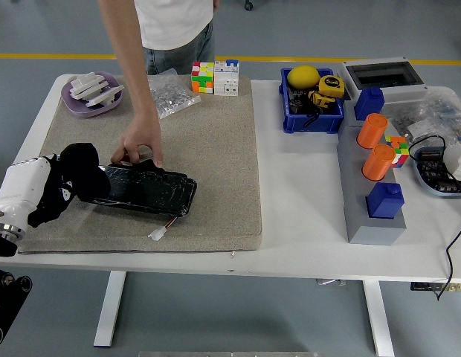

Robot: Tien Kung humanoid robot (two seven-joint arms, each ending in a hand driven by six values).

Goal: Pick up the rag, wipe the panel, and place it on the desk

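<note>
The left hand (26, 195) has a glossy white shell over its back, with black segmented fingers (58, 199) beyond it. Just behind the hand sits a ribbed silver wrist ring, then a black forearm with round bolt heads. The person's hand (140, 143) is bare-skinned, the arm bare, under a white shirt and jeans.
</note>
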